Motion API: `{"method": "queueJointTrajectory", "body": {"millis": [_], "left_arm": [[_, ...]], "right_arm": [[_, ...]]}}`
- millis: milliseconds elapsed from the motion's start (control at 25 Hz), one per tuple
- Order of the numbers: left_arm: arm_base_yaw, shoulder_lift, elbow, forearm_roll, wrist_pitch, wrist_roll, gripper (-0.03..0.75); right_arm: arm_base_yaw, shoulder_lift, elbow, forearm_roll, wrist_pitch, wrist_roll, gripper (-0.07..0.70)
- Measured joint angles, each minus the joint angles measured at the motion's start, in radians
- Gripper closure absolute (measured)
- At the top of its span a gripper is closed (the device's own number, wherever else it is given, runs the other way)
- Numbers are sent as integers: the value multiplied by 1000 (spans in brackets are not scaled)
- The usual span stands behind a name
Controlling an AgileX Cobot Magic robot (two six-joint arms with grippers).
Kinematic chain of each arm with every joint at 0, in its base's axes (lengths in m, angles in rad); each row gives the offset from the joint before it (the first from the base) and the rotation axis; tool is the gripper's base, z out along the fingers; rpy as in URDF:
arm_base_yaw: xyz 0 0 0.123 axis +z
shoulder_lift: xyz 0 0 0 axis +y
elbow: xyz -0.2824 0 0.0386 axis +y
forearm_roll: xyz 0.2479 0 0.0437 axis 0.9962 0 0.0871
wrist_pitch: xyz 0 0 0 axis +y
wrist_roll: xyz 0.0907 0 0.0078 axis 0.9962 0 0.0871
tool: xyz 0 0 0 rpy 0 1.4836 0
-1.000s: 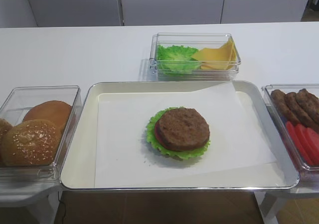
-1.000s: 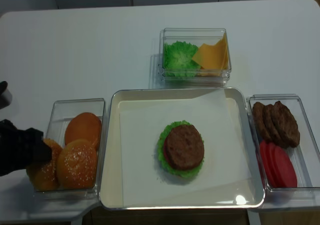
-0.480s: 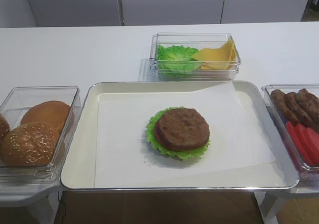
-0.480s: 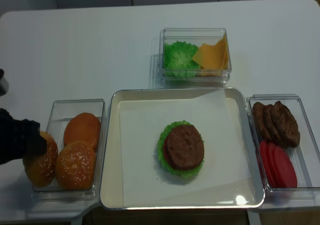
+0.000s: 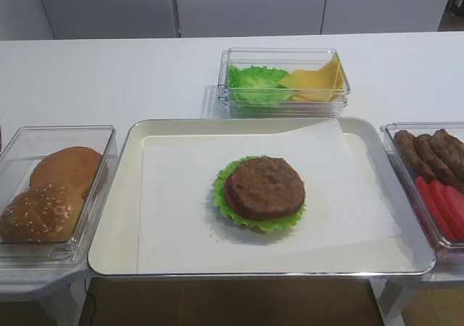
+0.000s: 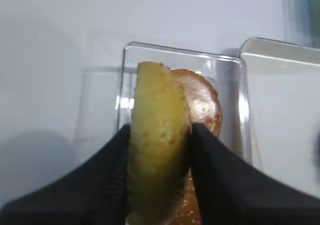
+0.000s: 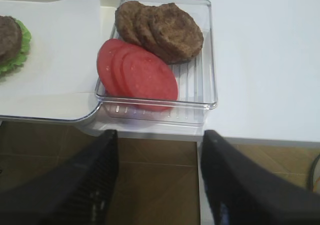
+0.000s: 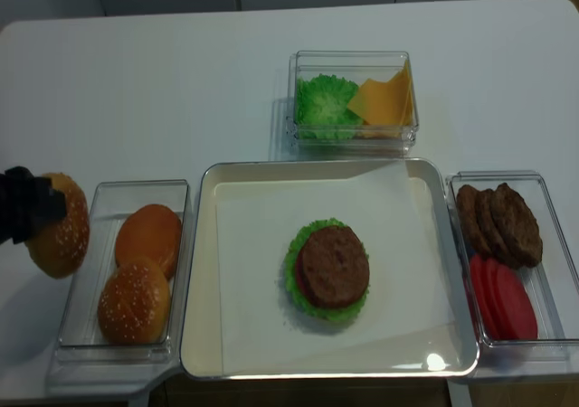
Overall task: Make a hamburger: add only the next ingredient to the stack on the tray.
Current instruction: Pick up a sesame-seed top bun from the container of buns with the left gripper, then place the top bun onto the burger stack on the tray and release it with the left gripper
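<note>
The stack [image 5: 261, 192] of lettuce, tomato slice and brown patty lies mid-tray [image 5: 116, 195] on white paper, also visible from above as the stack [image 8: 330, 267]. My left gripper [image 8: 43, 210] is shut on a sesame-seeded bun top [image 8: 60, 226], held on edge above the table just left of the bun container [image 8: 99, 194]. In the left wrist view the fingers [image 6: 120, 150] clamp the bun top [image 6: 159, 150] on both sides. My right gripper [image 7: 157, 140] stands open and empty over the floor, in front of the table edge.
The bun container holds a smooth bun [image 8: 149, 233] and another sesame bun [image 8: 134, 303]. A clear box of lettuce and cheese [image 8: 353, 99] sits behind the tray. At the right, a clear box [image 7: 207, 60] holds patties [image 7: 160, 30] and tomato slices [image 7: 140, 75].
My left gripper closed on a sesame bun top in the container and lifted it out, up and to the left. The two remaining buns shifted slightly.
</note>
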Motion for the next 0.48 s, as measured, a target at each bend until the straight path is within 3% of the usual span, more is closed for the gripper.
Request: {"method": "queueJointTrajectory", "body": {"millis": [120,280,480], "left_arm": [[0,-33,0,-132,50,48,461],[-32,-42,0,-408,129,208,461],[-158,-42,0,-566,106,267,462]], "right_arm": [[0,0,0,0,0,0,227],[0,0,0,0,0,0,227],[0,0,0,0,0,0,227]]}}
